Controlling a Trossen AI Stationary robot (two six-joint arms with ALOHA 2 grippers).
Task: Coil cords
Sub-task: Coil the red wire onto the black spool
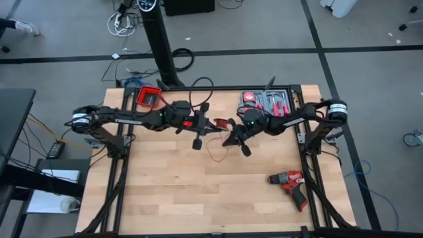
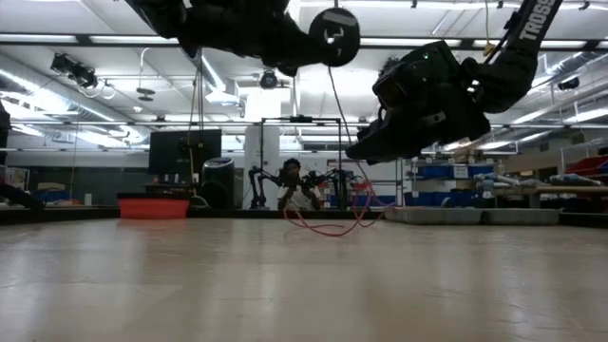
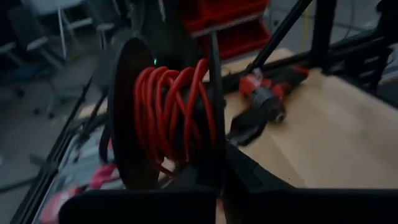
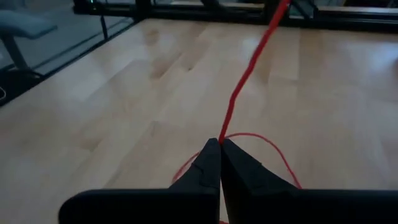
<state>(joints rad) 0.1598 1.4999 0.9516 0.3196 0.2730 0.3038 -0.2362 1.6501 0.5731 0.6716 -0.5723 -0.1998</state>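
The right gripper [image 4: 220, 144] pinches the red cord [image 4: 249, 74] above the bench [image 4: 124, 93]; the left gripper [image 1: 196, 124], fingers pressed together, holds a spool [image 3: 134, 118] wound with it

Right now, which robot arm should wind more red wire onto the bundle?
Probably the right. The right gripper is shut on the loose red wire, while the left gripper holds the wound coil.

Red cord [image 3: 174, 118] is wound on a black spool [image 3: 127, 124]. The table [image 1: 165, 192] is pale wood; a red-and-black drill [image 1: 291, 182] sits lower right, a red bin [image 1: 149, 96] upper left.
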